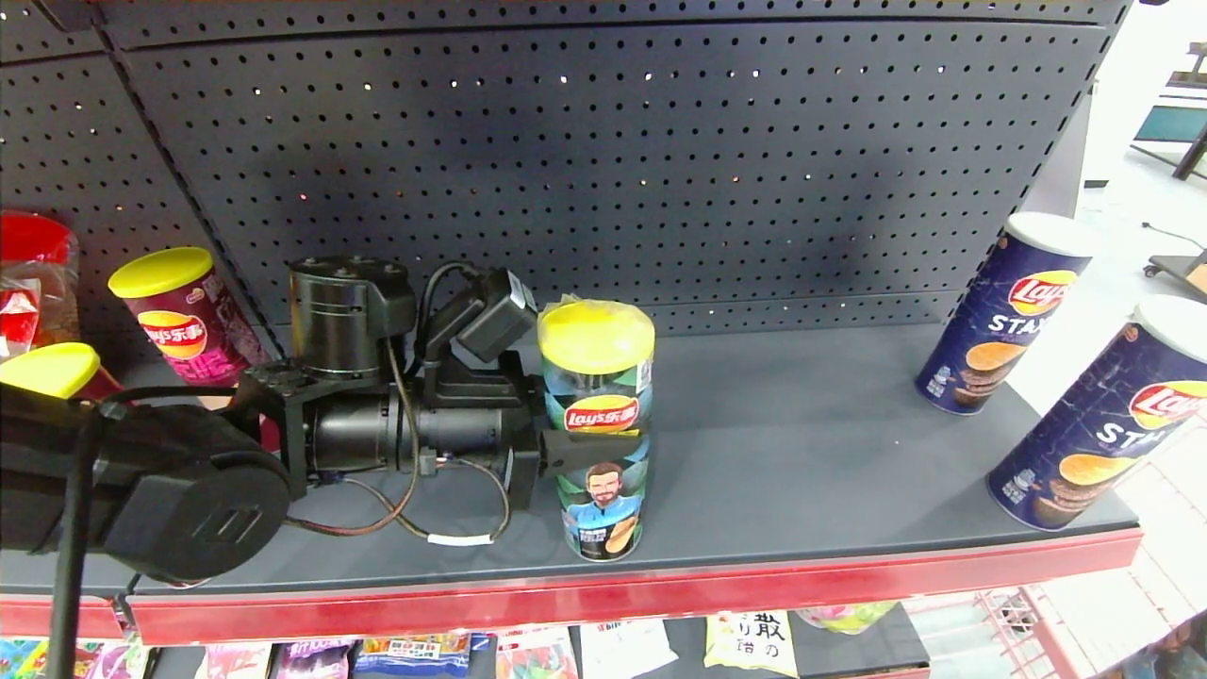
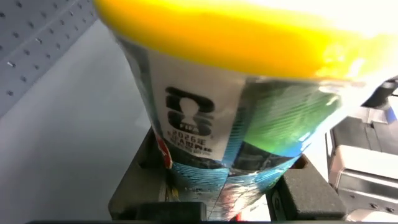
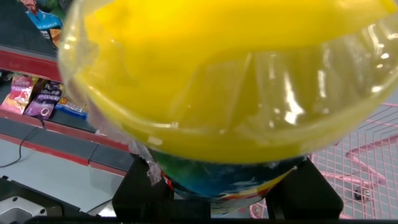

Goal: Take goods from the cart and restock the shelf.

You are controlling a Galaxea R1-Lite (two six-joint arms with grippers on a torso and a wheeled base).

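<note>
Dark perforated back panel [image 1: 603, 141] rises behind a grey metal shelf [image 1: 801, 443]. Near the shelf's front edge a teal cylindrical chip can with a yellow plastic lid [image 1: 599, 434] stands upright. The left gripper [image 1: 594, 443] has its fingers [image 1: 575, 441] clamped on the can's middle. Placing looks nearly done; the next move calls for opening and backing off without tipping it. The right gripper [image 3: 227, 199] clasps a second yellow-lidded can [image 3: 236, 93].

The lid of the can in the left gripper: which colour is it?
The round plastic lid is yellow, best seen in head view.

The green can [image 1: 600, 382] hides the far finger of the left tool [image 1: 594, 441]. At the shelf's [image 1: 801, 453] right edge a blue can [image 1: 1094, 443] is cut off by the picture. In the right wrist view a second can [image 3: 217, 93] is blurred, its base out of frame.
</note>
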